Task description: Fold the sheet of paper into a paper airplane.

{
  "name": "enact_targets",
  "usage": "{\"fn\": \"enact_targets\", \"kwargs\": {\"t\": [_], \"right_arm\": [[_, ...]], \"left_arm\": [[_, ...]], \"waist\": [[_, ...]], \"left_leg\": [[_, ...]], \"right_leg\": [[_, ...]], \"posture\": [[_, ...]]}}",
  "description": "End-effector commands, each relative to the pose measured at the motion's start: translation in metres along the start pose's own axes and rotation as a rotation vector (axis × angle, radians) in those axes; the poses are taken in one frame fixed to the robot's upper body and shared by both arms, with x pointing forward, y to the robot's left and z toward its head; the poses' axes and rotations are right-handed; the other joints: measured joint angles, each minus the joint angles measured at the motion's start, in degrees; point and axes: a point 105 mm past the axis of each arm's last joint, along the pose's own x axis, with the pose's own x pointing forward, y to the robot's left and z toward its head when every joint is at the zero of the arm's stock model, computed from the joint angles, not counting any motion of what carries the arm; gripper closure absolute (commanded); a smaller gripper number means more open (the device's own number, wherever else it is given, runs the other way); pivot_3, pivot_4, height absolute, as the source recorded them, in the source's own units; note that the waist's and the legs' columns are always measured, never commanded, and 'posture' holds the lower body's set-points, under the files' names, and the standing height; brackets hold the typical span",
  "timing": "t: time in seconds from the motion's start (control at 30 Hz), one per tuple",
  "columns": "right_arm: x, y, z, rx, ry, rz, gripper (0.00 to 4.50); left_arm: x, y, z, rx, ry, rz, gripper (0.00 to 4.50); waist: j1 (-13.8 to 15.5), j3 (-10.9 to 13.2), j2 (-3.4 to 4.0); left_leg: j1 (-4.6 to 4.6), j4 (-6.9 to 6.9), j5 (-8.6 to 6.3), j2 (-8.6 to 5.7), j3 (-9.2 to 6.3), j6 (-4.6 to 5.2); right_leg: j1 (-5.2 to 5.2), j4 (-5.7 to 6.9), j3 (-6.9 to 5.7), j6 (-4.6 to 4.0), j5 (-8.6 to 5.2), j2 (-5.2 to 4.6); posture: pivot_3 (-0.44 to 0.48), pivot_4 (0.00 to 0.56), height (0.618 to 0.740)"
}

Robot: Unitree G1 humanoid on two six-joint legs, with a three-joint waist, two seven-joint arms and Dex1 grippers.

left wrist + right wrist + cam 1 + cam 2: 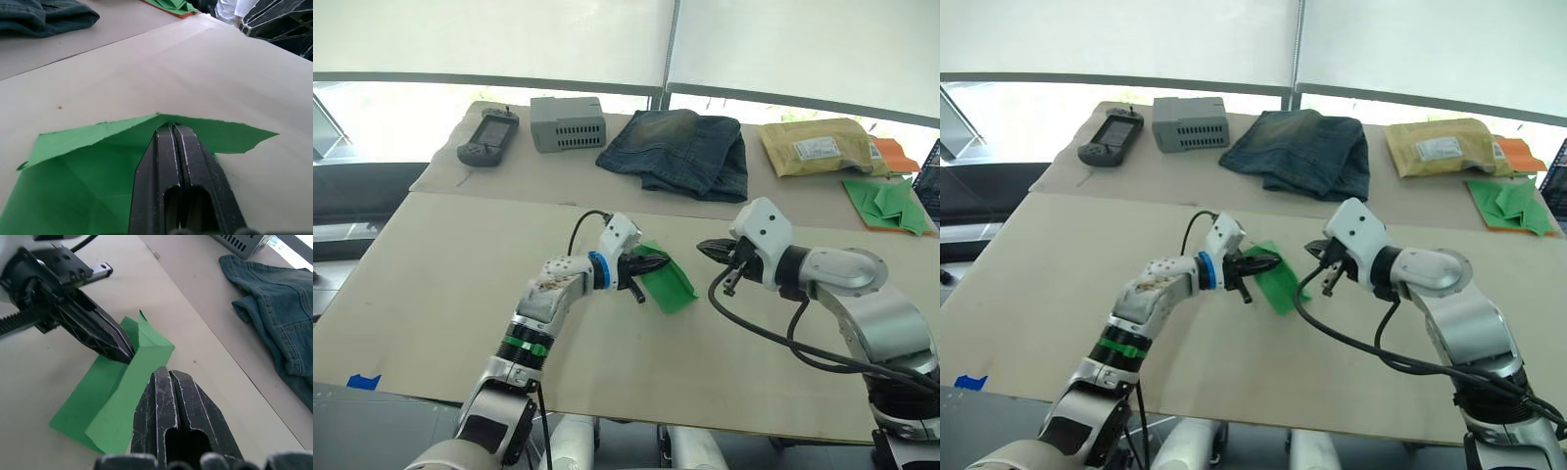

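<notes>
Sheet of paper (668, 279): thin, light, limp, easily torn; partly folded, lying on desk (460, 284). Left gripper (651, 262) clenched, pressing its crease. Right gripper (708, 249) clenched, empty, just beside; best hold is an edge pinch.

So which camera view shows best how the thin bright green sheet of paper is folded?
The right wrist view: the thin bright green sheet of paper shows its raised flap beside the left hand. The left wrist view shows it close up, partly hidden; both eye views show it small.

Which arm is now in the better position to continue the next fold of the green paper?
Left, probably. The left gripper is shut with its tips on the sheet of paper; the right gripper, also shut, is beside it.
</notes>
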Motion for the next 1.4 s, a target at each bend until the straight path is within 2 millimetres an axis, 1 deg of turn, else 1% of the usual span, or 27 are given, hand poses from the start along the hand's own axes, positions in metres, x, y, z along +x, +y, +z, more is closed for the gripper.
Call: {"fn": "enact_targets", "kwargs": {"t": [0.03, 0.2, 0.3, 0.43, 0.53, 0.77, 0.93, 1.07, 1.3, 1.4], "right_arm": [[-0.005, -0.009, 0.013, -0.036, -0.034, -0.043, 4.50], [-0.010, -0.010, 0.018, -0.053, -0.048, -0.054, 4.50], [-0.008, 0.003, 0.019, -0.068, -0.056, 0.011, 4.50], [-0.006, 0.031, 0.021, -0.046, -0.072, 0.159, 4.50], [-0.001, 0.045, 0.012, -0.036, -0.036, 0.208, 4.50], [0.021, 0.049, -0.009, -0.110, 0.049, 0.152, 4.50], [0.025, 0.042, -0.012, -0.197, 0.079, 0.094, 4.50], [0.023, 0.030, -0.014, -0.299, 0.112, 0.043, 4.50], [0.024, 0.003, -0.014, -0.386, 0.132, -0.064, 4.50], [0.028, -0.008, -0.023, -0.403, 0.167, -0.091, 4.50]], "left_arm": [[0.020, -0.005, 0.035, 0.130, -0.070, -0.023, 4.44], [0.036, -0.003, 0.035, 0.136, -0.065, -0.026, 4.44], [0.044, 0.000, 0.036, 0.133, -0.068, -0.013, 4.44], [0.047, 0.000, 0.037, 0.127, -0.077, -0.015, 4.44], [0.045, -0.001, 0.033, 0.124, -0.070, -0.024, 4.44], [0.038, -0.001, 0.026, 0.118, -0.059, -0.020, 4.44], [0.036, -0.004, 0.022, 0.114, -0.048, -0.032, 4.44], [0.036, -0.006, 0.016, 0.114, -0.031, -0.046, 4.44], [0.036, -0.008, 0.013, 0.108, -0.027, -0.050, 4.44], [0.035, -0.007, 0.012, 0.105, -0.025, -0.046, 4.44]], "waist": [[0.15, 0.00, -0.01], [0.81, 0.01, -0.01], [1.48, 0.01, -0.01], [2.07, 0.01, -0.01], [2.09, 0.00, -0.01], [1.93, 0.00, -0.01], [1.77, 0.00, -0.01], [1.47, 0.00, 0.00], [1.22, 0.00, -0.01], [1.20, 0.00, -0.01]], "left_leg": [[-0.01, 0.00, 0.00, -0.01, 0.00, 0.00], [-0.08, 0.04, 0.01, -0.04, -0.01, 0.02], [-0.17, 0.06, 0.03, -0.07, -0.04, 0.05], [-0.25, 0.06, 0.12, -0.06, -0.06, 0.19], [-0.27, 0.06, 0.14, -0.06, -0.07, 0.21], [-0.32, 0.06, 0.15, -0.06, -0.08, 0.22], [-0.38, 0.06, 0.15, -0.07, -0.08, 0.22], [-0.38, 0.06, 0.15, -0.07, -0.08, 0.22], [-0.37, 0.06, 0.15, -0.07, -0.08, 0.22], [-0.37, 0.05, 0.15, -0.07, -0.07, 0.22]], "right_leg": [[0.00, -0.01, 0.00, 0.01, 0.00, 0.00], [-0.01, -0.02, 0.00, 0.02, 0.01, 0.00], [-0.01, -0.10, 0.01, 0.07, 0.04, 0.00], [0.13, -0.31, 0.03, 0.19, 0.11, -0.01], [0.18, -0.42, 0.04, 0.25, 0.16, -0.01], [0.13, -0.46, 0.04, 0.21, 0.20, -0.01], [0.10, -0.50, 0.03, 0.23, 0.23, -0.01], [0.11, -0.52, 0.03, 0.24, 0.23, 0.00], [0.11, -0.53, 0.04, 0.23, 0.25, 0.04], [0.11, -0.54, 0.04, 0.22, 0.26, 0.04]], "posture": [[0.000, 0.150, 0.728], [0.000, 0.150, 0.728], [0.000, 0.150, 0.728], [0.000, 0.150, 0.728], [0.000, 0.150, 0.728], [0.000, 0.150, 0.728], [0.000, 0.150, 0.728], [0.000, 0.150, 0.728], [0.000, 0.150, 0.728], [0.000, 0.150, 0.728]]}}
